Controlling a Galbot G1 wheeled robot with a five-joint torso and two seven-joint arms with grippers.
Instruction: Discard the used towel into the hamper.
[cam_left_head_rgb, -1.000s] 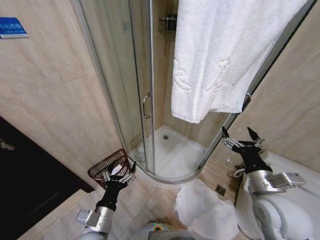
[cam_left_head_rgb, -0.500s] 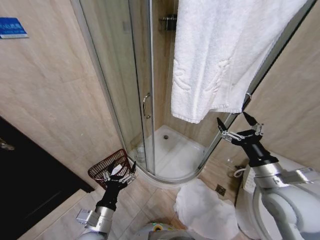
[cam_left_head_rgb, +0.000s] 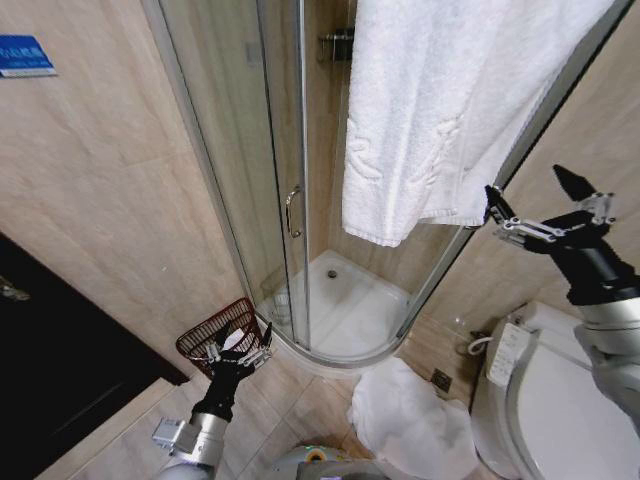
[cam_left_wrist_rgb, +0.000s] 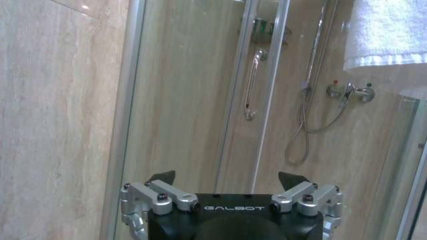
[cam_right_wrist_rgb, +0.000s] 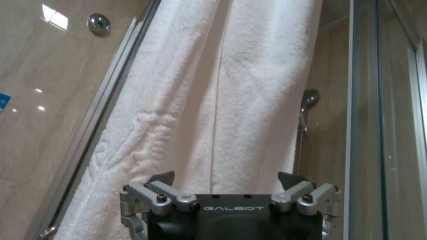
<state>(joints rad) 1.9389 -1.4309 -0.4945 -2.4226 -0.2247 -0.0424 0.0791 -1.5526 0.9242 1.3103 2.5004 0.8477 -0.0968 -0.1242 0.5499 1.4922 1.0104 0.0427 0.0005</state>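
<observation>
Two grippers are in play, and we treat them from left to right. The hamper (cam_left_head_rgb: 219, 334) stands on the floor tiles against the wall, just beside the curved base of the shower enclosure (cam_left_head_rgb: 280, 190). The left gripper (cam_left_head_rgb: 240, 352) is parked low, in front of the hamper rim, jaws spread and holding nothing. The towel (cam_left_head_rgb: 440, 110) hangs over the top of the glass enclosure, its lower hem free. A second white cloth (cam_left_head_rgb: 415, 415) lies crumpled on the floor beside the toilet (cam_left_head_rgb: 540, 400). The right gripper (cam_left_head_rgb: 545, 205) is raised just beside the towel's lower right corner, jaws wide apart and empty. We judge the step in hand to be the approach to the towel: we recommend closing on a thick fold above the hem, well clear of the glass edge.
</observation>
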